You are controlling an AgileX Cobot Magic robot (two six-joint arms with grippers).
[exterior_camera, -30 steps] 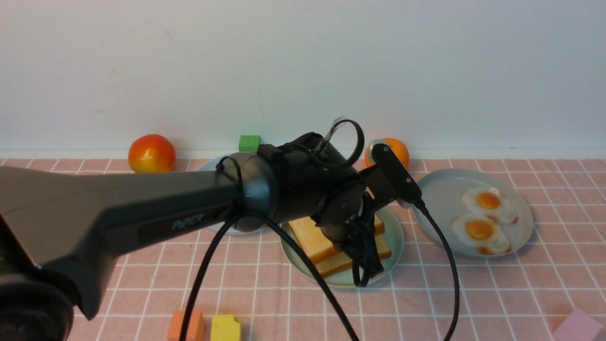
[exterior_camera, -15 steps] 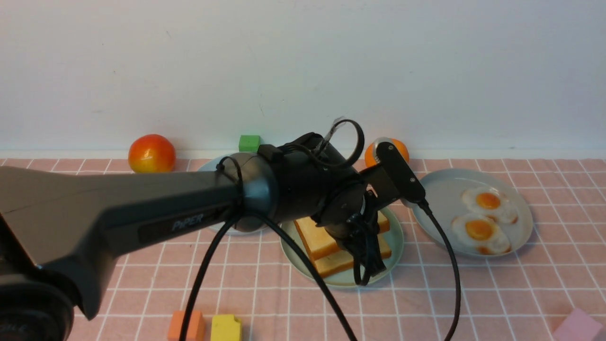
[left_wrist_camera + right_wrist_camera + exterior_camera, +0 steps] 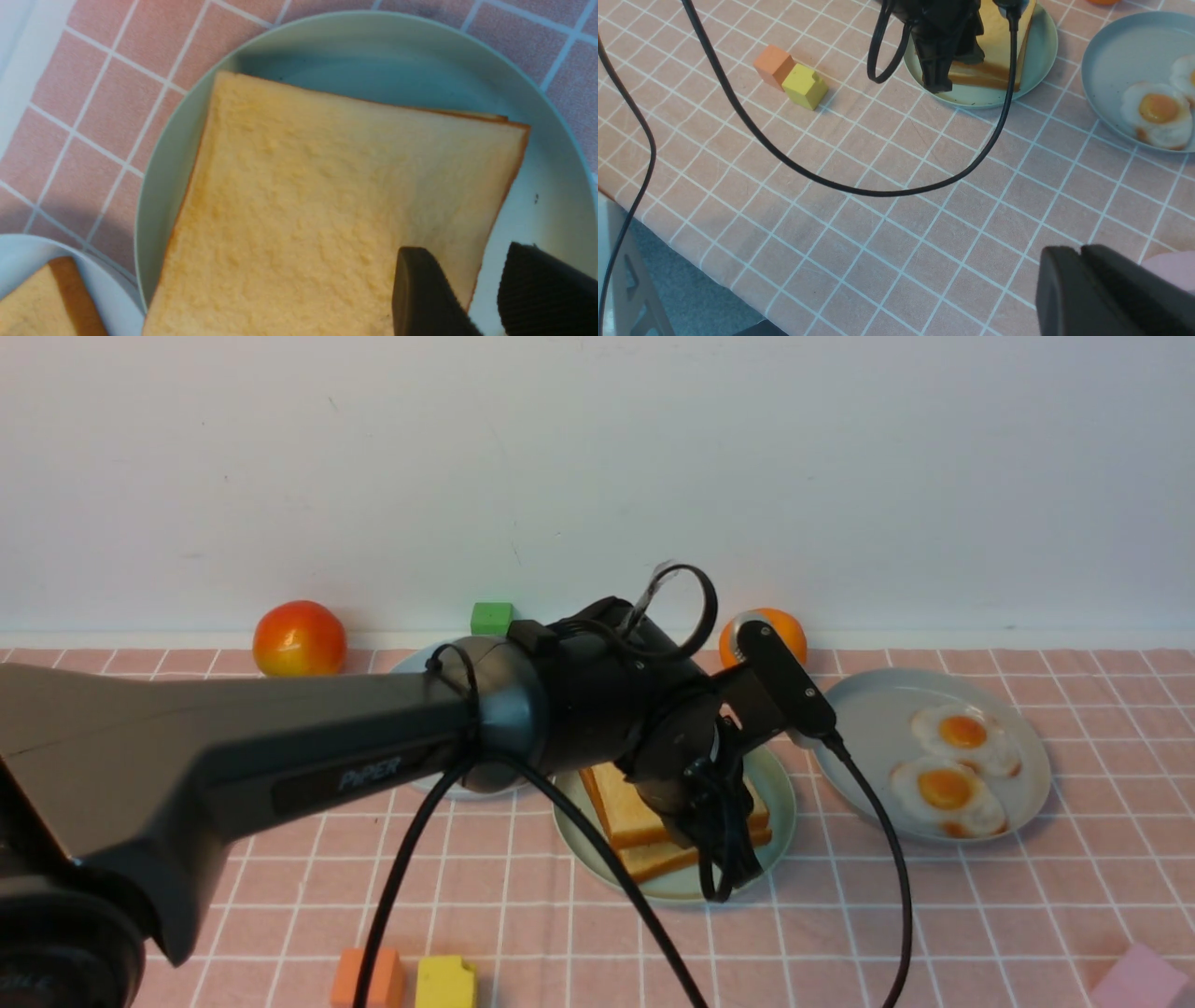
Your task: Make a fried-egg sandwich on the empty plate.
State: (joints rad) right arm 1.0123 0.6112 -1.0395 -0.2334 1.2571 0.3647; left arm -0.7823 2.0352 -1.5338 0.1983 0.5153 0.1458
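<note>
Two toast slices [image 3: 635, 803] lie stacked flat on the green plate [image 3: 780, 807] in the middle of the pink checked cloth [image 3: 1027, 915], the upper one turned a little so that the lower one's crust shows along the near edge. The left gripper [image 3: 467, 261] hangs pointing down over the near right part of that plate with its jaws apart. In the left wrist view, one finger [image 3: 420, 298] is over the top slice [image 3: 327, 210] and the other is over bare plate. The slice's right edge runs through the gap between them, and whether either finger touches the bread cannot be told. Nothing is held. Two fried eggs [image 3: 943, 789] lie side by side on the grey-blue plate [image 3: 868, 728], just right of the green one and well clear of the gripper. To the far left, mostly hidden behind the arm, a pale blue plate [image 3: 14, 252] carries a third slice [image 3: 51, 298]. The right gripper [image 3: 1083, 261] hovers above the near right of the cloth beside a pink block [image 3: 1167, 266], its fingers drawn together on nothing, well apart from the toast. An orange block [image 3: 369, 978] and a yellow block [image 3: 445, 982] touch each other at the near left.
</note>
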